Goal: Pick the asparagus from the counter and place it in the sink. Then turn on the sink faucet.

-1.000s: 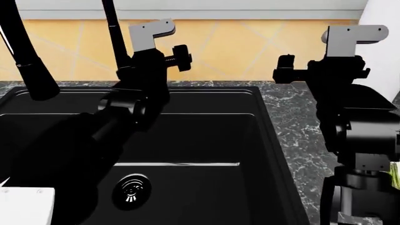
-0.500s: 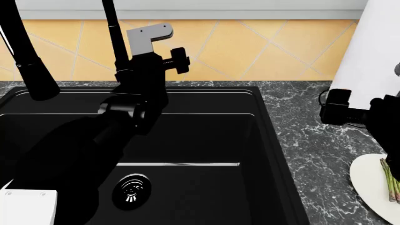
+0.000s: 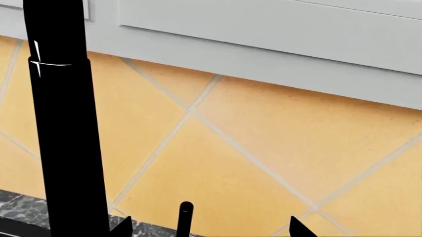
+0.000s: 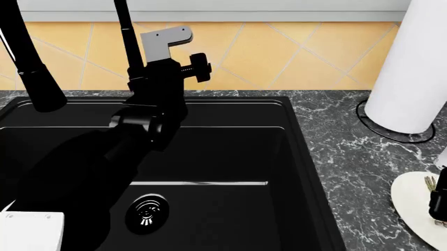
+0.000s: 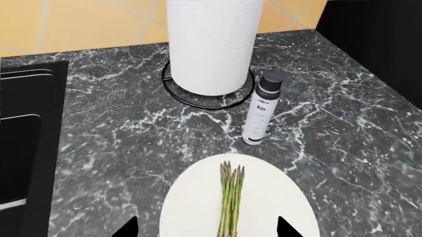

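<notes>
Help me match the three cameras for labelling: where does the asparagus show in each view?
Head view: asparagus at the right edge, on the white plate, partly hidden.
Right wrist view: asparagus full length, centred on the plate.
Left wrist view: not in it.
Shared landmark: paper towel roll.

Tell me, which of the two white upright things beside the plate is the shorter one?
The slim bottle with the dark cap. It stands on the counter just beyond the plate, far thinner and lower than the paper towel roll behind it.
</notes>
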Controlling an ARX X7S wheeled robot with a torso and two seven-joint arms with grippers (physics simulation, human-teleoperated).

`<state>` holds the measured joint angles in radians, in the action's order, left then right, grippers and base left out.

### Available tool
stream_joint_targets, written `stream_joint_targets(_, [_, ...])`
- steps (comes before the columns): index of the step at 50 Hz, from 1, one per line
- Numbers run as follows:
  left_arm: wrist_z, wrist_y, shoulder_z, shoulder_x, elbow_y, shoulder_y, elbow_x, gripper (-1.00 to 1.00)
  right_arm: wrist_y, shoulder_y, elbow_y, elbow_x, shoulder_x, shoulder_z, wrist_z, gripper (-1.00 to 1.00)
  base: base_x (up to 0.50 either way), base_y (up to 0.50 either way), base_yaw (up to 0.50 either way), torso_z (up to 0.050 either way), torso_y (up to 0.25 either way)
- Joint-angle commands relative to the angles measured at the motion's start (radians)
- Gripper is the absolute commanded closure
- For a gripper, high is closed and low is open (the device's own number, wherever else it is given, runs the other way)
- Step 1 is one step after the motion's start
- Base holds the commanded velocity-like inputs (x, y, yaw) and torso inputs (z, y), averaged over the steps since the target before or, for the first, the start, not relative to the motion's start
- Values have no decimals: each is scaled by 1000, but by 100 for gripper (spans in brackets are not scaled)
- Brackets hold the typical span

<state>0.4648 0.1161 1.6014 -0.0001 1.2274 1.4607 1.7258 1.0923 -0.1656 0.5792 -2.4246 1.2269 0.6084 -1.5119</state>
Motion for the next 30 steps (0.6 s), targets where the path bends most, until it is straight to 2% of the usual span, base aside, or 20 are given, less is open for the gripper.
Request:
stream_joint_targets(1, [-3,1,-1,0,3,-5,-1,-100,-91,251,4,-191,137,199,-47,-100,0,0,0,0,0])
stream_joint_targets(10, [-3,2,0,0,1,-5,-6,-100,-115,251,-34,-87,144,172,46,-100,0,0,0,0,0])
stream_joint_targets(20, [-5,1,-2,0,-2,-7,-8,-100,-237,257,-85,95,208,3,252,-100,0,0,0,0,0])
stream_joint_targets(30, [-6,0,-3,0,0,-8,-9,-100,-336,289,-129,193,261,-124,369,-100,0,0,0,0,0])
